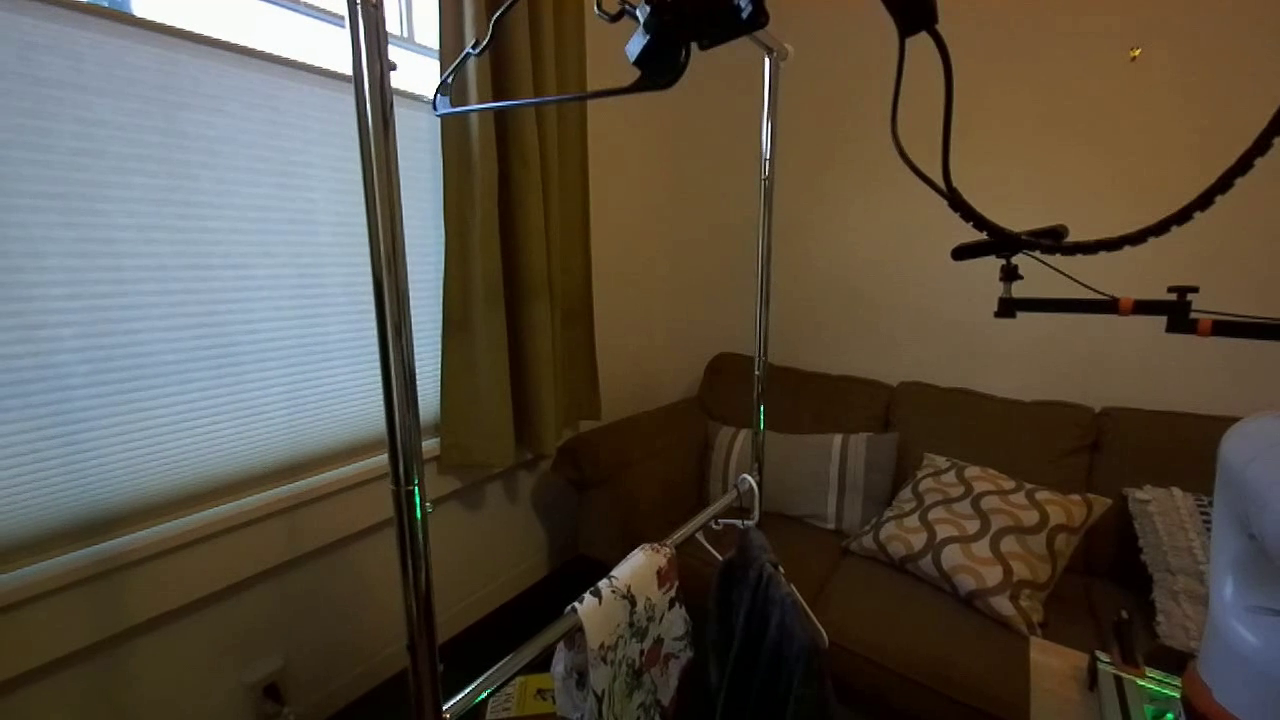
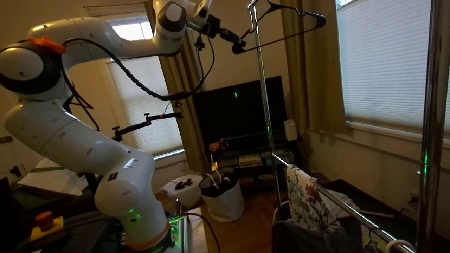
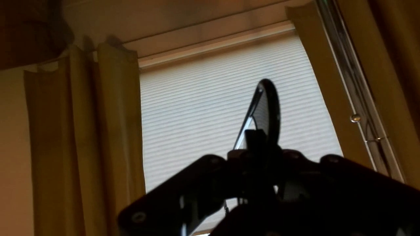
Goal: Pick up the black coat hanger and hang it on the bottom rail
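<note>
The black coat hanger [image 1: 540, 101] is held high near the top of the metal rack in both exterior views [image 2: 281, 38]. Its hook is cut off by the top edge of the pictures. My gripper [image 2: 242, 43] is shut on one lower end of the hanger. In the wrist view the hanger's curved end [image 3: 275, 111] stands up between my dark fingertips [image 3: 257, 144]. The bottom rail [image 1: 515, 660] is well below the gripper and also shows in an exterior view [image 2: 351, 210]. My gripper is partly cut off in an exterior view [image 1: 650, 55].
A floral cloth [image 1: 635, 625] and a white hanger [image 1: 750, 497] with a dark garment [image 1: 750, 620] hang on the bottom rail. The rack's chrome uprights [image 1: 395, 330] [image 2: 265, 105] stand at both ends. A sofa [image 1: 870, 590] and a white basket [image 2: 225, 203] are nearby.
</note>
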Available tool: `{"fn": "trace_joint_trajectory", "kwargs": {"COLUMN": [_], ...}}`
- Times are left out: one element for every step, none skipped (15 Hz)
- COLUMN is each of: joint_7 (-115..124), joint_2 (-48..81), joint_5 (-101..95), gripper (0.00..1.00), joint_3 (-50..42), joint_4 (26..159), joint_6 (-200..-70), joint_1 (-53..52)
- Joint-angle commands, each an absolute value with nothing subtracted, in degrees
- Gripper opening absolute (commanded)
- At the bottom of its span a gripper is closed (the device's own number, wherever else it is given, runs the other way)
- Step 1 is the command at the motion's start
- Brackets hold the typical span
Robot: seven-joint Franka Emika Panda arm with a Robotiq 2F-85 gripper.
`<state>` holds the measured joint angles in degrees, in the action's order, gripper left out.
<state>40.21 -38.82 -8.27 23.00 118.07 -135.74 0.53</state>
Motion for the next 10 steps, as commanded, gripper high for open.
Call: {"fn": "trace_joint_trajectory", "kwargs": {"joint_7": [40.0, 40.0, 40.0, 40.7, 41.6, 42.0, 42.9, 43.7, 45.5, 46.1], "joint_2": [-38.6, -38.4, -38.2, -38.3, -38.9, -39.6, -40.6, -41.5, -43.0, -43.9], "joint_5": [-7.9, -7.9, -8.0, -9.2, -11.1, -12.3, -13.6, -14.5, -15.7, -16.1], "gripper": [0.06, 0.06, 0.02, 0.02, 0.02, 0.02, 0.02, 0.02, 0.02, 0.02], "joint_3": [23.3, 23.3, 23.3, 23.9, 24.9, 25.6, 26.3, 26.8, 27.9, 28.3], "joint_4": [117.4, 117.0, 116.8, 116.5, 116.1, 116.0, 116.5, 116.8, 117.5, 117.7], "joint_6": [-135.6, -135.6, -135.6, -136.6, -138.0, -139.4, -141.3, -142.8, -143.9, -143.7], "joint_1": [0.9, 0.9, 0.9, 2.1, 3.8, 4.8, 6.0, 7.1, 8.9, 9.6]}}
